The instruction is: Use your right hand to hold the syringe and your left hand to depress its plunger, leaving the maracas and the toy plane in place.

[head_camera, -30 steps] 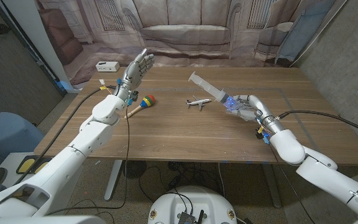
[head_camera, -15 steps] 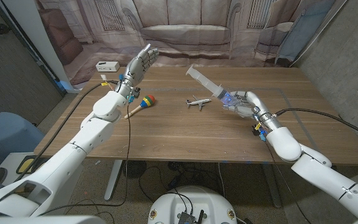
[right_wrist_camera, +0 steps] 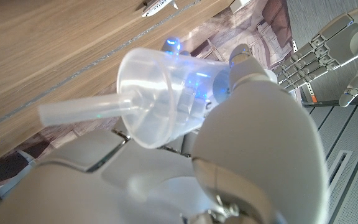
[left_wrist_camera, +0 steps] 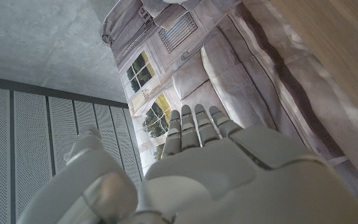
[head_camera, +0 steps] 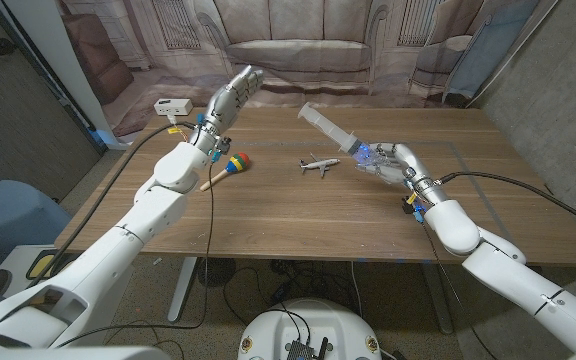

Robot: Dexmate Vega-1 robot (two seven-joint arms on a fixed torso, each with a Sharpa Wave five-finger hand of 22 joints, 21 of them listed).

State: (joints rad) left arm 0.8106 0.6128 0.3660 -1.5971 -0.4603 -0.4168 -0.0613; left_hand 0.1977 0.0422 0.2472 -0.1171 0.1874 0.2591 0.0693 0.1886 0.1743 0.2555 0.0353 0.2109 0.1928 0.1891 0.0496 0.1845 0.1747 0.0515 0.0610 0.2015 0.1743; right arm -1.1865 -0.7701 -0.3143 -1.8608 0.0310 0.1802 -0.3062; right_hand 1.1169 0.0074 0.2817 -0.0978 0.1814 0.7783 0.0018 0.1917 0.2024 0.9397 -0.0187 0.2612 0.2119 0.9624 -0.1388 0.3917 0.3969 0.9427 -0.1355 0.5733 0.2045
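- Right hand point(head_camera: 393, 165) grips the syringe point(head_camera: 333, 130), lifted above the table's point(head_camera: 298, 215) middle right, plunger end slanting toward ten o'clock
- Left hand point(head_camera: 230, 100), fingers spread and empty, hovers apart: holding done, pressing left
- Toy plane point(head_camera: 317, 165) and maracas point(head_camera: 226, 167) lie untouched on the table

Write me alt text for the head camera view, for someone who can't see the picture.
The robot's right hand holds a clear syringe tilted up over a wooden table, plunger end toward the left hand, which is raised open above the table's far left. A colourful maraca and a small toy plane lie on the table between the arms.
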